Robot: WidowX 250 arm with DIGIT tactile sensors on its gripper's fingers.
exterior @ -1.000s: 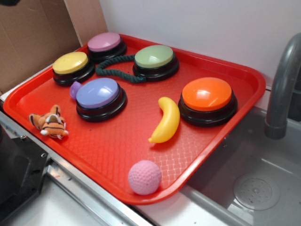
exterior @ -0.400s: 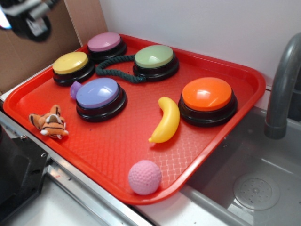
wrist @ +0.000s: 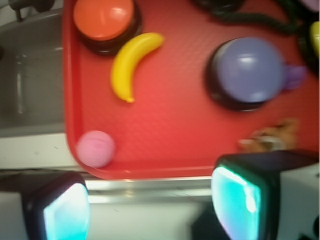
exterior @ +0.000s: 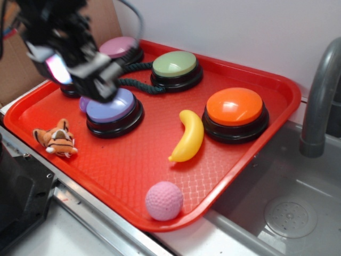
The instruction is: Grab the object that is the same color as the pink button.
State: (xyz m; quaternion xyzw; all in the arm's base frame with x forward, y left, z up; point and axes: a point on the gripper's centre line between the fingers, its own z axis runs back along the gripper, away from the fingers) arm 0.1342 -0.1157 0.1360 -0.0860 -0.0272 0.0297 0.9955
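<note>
The object, a small pink dimpled ball, lies at the near corner of the red tray; the wrist view shows this ball by the tray's edge. The pink button stands at the tray's far left corner, partly behind the arm. In the exterior view my gripper is blurred and hangs over the tray's left side, above the lavender button, far from the ball. In the wrist view the gripper is open, with nothing between its fingers.
On the tray are a yellow banana, an orange button, a green button, a dark green rope, a small purple piece and a tiger toy. A grey faucet and sink lie to the right.
The gripper has come in from the upper left corner and now hangs over the tray's left side, covering the yellow button. Nothing on the tray has moved.
</note>
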